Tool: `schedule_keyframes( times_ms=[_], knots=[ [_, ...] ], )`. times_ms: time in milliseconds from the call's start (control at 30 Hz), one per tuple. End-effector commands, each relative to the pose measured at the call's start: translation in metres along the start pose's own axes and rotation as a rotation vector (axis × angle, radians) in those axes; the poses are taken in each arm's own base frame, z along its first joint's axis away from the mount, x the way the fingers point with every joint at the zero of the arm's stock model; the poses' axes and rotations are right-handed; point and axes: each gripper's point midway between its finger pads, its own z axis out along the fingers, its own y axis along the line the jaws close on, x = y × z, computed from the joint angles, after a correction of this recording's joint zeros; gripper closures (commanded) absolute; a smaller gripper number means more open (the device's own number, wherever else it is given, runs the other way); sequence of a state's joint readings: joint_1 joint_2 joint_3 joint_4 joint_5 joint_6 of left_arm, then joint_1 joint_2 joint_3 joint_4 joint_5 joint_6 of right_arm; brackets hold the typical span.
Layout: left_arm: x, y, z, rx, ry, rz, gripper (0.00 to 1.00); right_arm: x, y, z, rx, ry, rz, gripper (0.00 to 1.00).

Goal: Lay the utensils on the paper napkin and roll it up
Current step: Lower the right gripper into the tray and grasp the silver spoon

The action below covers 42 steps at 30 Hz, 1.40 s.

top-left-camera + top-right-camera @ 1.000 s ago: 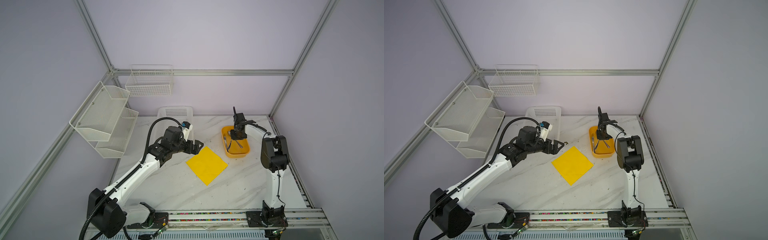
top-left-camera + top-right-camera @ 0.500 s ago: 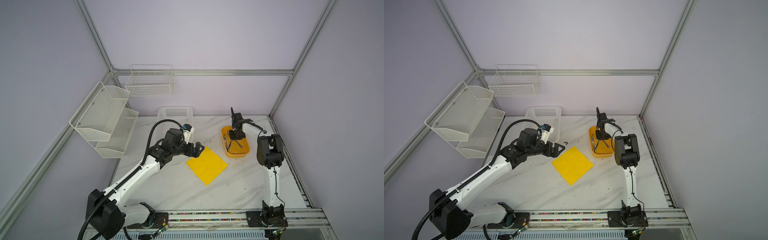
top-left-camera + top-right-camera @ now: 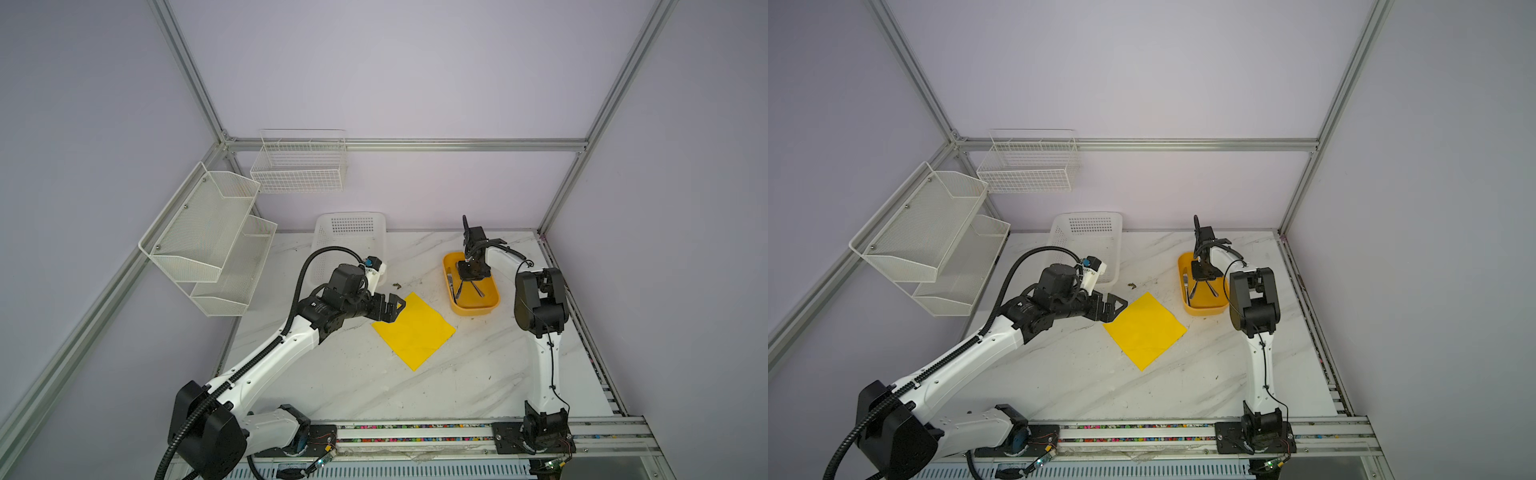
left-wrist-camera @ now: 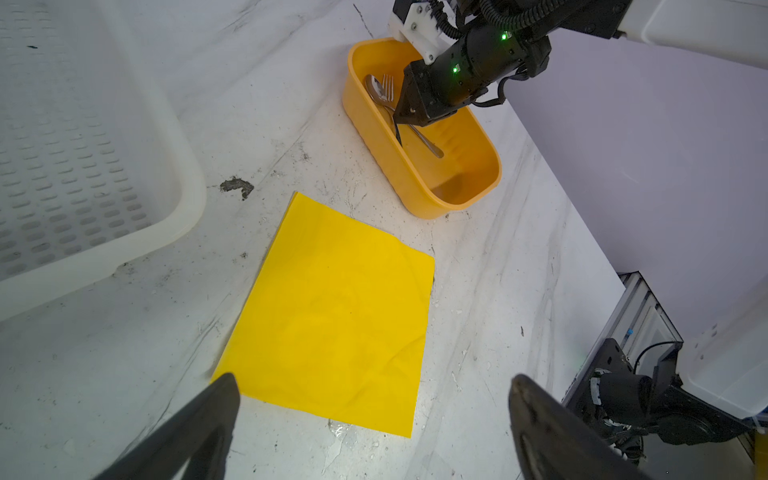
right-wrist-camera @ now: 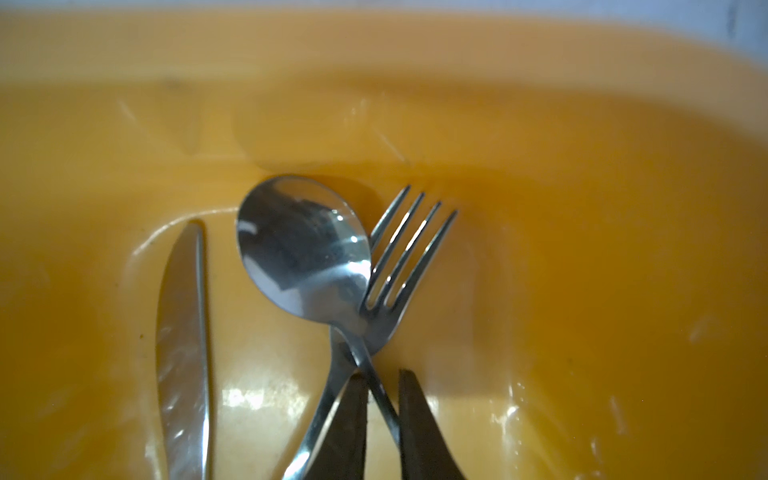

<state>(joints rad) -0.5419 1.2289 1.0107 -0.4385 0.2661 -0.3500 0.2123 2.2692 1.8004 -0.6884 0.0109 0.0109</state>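
Three utensils (image 4: pixel 376 90) in the tub (image 4: pixel 415 183), handles toward my right claw (image 5: pixel 381 376).
It straddles the spoon (image 5: pixel 303 249) at its handle, narrow, grip unsure; left claw (image 4: pixel 374 384) wide.

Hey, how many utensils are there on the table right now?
3, all in the orange tub: the knife lies alone by one wall; the spoon and fork touch, handles crossed. No more seem hidden.

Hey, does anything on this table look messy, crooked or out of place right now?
A dark smudge of dirt sits on the table just off one corner of the paper napkin, beside the white basket. The napkin is wrinkled near one edge. Otherwise nothing stands out.
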Motion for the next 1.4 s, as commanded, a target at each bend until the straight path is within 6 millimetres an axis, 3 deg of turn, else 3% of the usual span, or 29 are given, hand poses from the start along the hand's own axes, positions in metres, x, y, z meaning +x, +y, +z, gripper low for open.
schedule_keyframes(
  times_ms=[0,167,333,800,967,1067,1233,1367],
  knots=[
    [0.003,-0.002,-0.01,0.014,-0.035,0.012,0.01,0.061,-0.001,0.024,0.0,0.207,0.019,0.86],
    [0.007,0.0,-0.018,-0.001,-0.056,0.003,0.0,0.051,0.0,0.012,-0.007,0.188,0.029,0.89],
    [0.009,0.005,-0.021,-0.017,-0.08,-0.033,0.0,0.044,0.005,0.02,-0.021,0.208,0.041,0.88],
    [0.02,0.005,-0.007,-0.003,0.003,0.006,0.0,0.081,-0.006,0.043,0.072,0.425,0.01,0.83],
    [0.015,0.006,-0.014,-0.032,0.013,-0.043,0.0,0.098,0.006,0.063,0.064,0.468,0.006,0.84],
    [0.013,0.001,-0.022,-0.024,0.03,-0.076,0.0,0.114,0.008,0.065,0.058,0.525,0.0,0.86],
    [0.018,0.004,-0.019,-0.034,0.033,-0.073,0.0,0.107,0.009,0.064,0.048,0.486,0.013,0.92],
    [0.012,0.001,-0.018,-0.025,0.032,-0.055,0.0,0.086,0.013,0.061,0.023,0.43,-0.005,0.93]
  ],
)
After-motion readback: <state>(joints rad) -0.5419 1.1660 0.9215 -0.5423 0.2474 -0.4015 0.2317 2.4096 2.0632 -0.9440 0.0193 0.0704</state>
